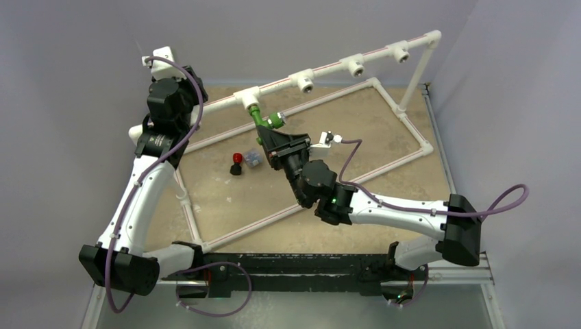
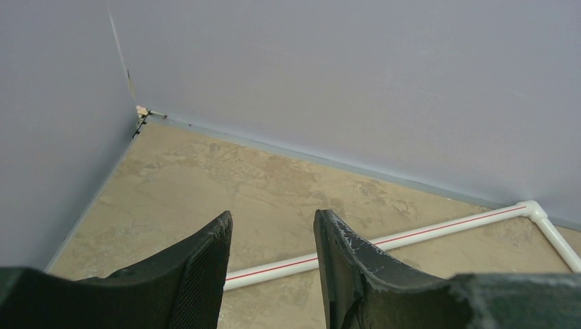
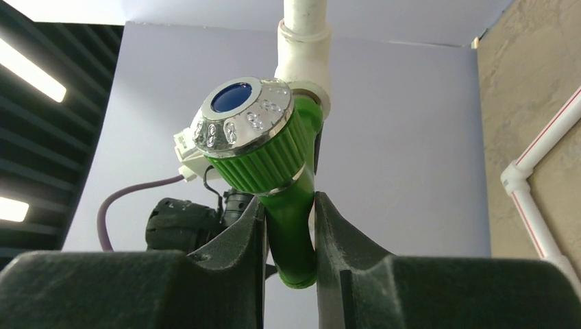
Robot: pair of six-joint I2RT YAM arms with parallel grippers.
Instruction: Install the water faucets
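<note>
Nearest, on the sand-coloured table (image 1: 226, 205), a small black plastic faucet with a red knob (image 1: 236, 163) sits loose. A small clear, bluish box-shaped thing lies just beside it. The faucet is not installed.

Beyond them, the right tool (image 3: 288, 202) is clamped tight on the curved spout of the green plastic faucet (image 3: 253, 157). The faucet's inlet end meets the white tee fitting (image 3: 305, 48) on the raised white pipe rail (image 1: 342, 65).

Judgement: the step in hand is seating this faucet in the tee. Keep the inlet in line with the socket, turn about that axis without levering the spout sideways, and release only once it sits square.

Farthest, the left tool (image 2: 270, 219) stands about half open over the far left corner, holding nothing.

Only the right wrist view shows the grip on the spout and the knob's chrome cap with its blue centre. Only the overhead view shows the loose faucet and further tees with open sockets. The left wrist view adds only table surface, walls and a stretch of low pipe.
</note>
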